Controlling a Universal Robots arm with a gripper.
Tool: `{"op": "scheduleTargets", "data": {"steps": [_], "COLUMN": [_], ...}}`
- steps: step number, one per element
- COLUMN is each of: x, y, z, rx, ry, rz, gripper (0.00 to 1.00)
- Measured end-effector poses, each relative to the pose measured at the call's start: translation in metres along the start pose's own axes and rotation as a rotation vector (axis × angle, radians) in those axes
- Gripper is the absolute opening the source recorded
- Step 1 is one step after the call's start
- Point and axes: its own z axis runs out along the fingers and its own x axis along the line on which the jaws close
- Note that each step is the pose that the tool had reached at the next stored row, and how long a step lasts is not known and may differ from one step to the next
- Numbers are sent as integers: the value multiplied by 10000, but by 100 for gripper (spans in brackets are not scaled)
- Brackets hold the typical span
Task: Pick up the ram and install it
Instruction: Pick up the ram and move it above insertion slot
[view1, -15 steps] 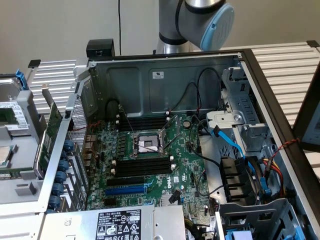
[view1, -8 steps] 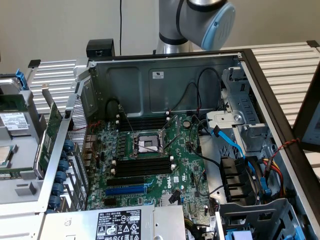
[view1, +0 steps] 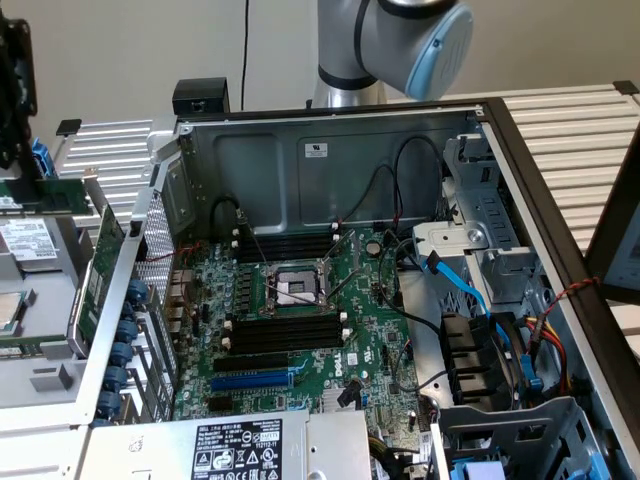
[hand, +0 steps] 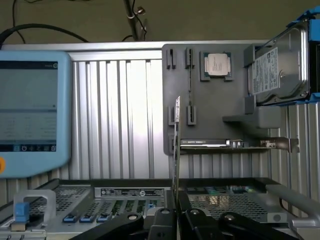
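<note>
Between my closed fingers, my hand (hand: 176, 206) is gripping the memory stick (hand: 176, 145) by one long edge, its length lying across my fingertips, near the open computer case (hand: 100, 192).

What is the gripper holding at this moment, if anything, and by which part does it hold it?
The gripper holds the ram, seen edge-on, pinched between its fingers at one long edge; the ends stick out to the sides.

My exterior camera looks steeply down, close in, into the open computer case (view1: 300, 185), while my wrist camera faces down past the gripper (hand: 176, 209) over that case's blue clips (hand: 87, 218), seen in both.
</note>
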Motion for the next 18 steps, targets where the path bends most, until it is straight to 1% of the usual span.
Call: {"op": "scheduleTargets", "data": {"steps": [5, 9, 18], "x": [-11, -20, -37], "y": [-229, -410, -785], "z": [-4, -30, -52], "rx": [-7, -7, -8], "ry": [-1, 0, 1], "rz": [-15, -16, -46], "gripper": [14, 14, 14]}}
